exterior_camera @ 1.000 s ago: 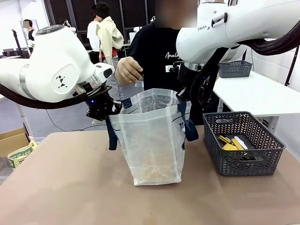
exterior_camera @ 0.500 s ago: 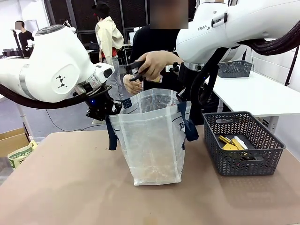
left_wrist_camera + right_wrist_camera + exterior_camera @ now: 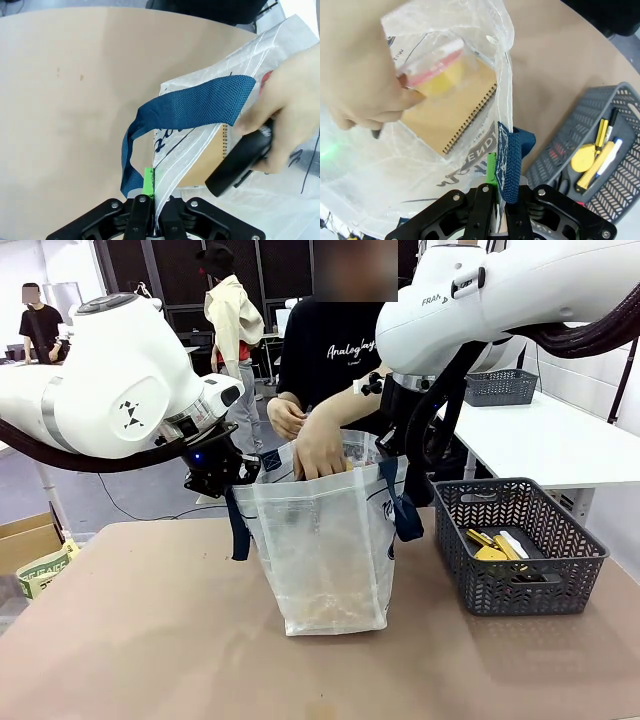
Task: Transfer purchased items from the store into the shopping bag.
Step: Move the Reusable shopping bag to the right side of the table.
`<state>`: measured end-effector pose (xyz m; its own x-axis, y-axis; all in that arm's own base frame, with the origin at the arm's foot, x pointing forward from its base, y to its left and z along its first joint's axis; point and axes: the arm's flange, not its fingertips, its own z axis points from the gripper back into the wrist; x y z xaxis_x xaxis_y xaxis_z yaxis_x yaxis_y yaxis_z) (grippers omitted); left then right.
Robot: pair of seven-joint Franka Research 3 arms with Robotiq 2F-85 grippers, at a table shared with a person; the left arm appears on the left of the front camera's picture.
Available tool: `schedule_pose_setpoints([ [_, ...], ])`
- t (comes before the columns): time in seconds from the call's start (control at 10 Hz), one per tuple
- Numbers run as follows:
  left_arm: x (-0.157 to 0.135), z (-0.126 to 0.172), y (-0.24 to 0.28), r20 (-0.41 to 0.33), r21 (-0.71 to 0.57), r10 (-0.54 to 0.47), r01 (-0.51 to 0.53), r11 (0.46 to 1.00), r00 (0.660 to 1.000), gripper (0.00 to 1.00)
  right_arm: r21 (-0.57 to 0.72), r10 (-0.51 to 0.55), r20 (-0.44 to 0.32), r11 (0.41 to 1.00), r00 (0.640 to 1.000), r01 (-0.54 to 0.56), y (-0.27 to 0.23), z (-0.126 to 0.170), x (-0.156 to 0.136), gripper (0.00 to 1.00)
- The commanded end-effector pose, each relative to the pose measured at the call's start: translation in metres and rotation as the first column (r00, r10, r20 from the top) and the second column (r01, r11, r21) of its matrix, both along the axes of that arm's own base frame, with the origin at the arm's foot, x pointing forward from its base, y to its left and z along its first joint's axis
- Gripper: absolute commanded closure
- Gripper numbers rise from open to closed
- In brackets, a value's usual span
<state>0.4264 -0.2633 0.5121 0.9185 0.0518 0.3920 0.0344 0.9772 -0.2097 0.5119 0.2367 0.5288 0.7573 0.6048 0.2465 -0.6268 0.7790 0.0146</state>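
The person's hand (image 3: 322, 445) has dropped into the shopping bag (image 3: 325, 540).

Even light is filling the scene; soft shadow is lying under the shopping bag (image 3: 320, 540); the person's hand (image 3: 355, 75) is blurring nearby.

The shopping bag (image 3: 325, 540) is translucent milky white with navy lettering and navy blue mesh-weave straps (image 3: 190, 107). The basket (image 3: 520, 585) is dark grey with a lattice pattern, and the pieces (image 3: 594, 159) in it are yellow, black and white. The tabletop (image 3: 150, 640) is plain light brown. A tan notebook (image 3: 452, 112) with a dark spiral edge shows through the bag. The item (image 3: 240, 165) in the person's hand (image 3: 292, 95) is black. The left gripper (image 3: 150, 212) and right gripper (image 3: 500, 200) are black with bright green pads (image 3: 148, 181). The arms (image 3: 110, 370) are white.
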Motion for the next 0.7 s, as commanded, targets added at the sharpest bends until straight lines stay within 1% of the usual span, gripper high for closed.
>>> schedule_pose_setpoints([
  [0.0,-0.0002,0.0006,0.0014,0.005,0.009,0.000,-0.001,1.000,1.000,1.00,-0.001,-0.005,-0.004,1.000,1.000,0.005,-0.0006,0.0007,0.0001,1.00],
  [0.6,-0.0002,0.0006,0.0014,0.005,0.009,0.000,-0.001,1.000,1.000,1.00,-0.001,-0.005,-0.004,1.000,1.000,0.005,-0.0006,0.0007,0.0001,1.00],
])
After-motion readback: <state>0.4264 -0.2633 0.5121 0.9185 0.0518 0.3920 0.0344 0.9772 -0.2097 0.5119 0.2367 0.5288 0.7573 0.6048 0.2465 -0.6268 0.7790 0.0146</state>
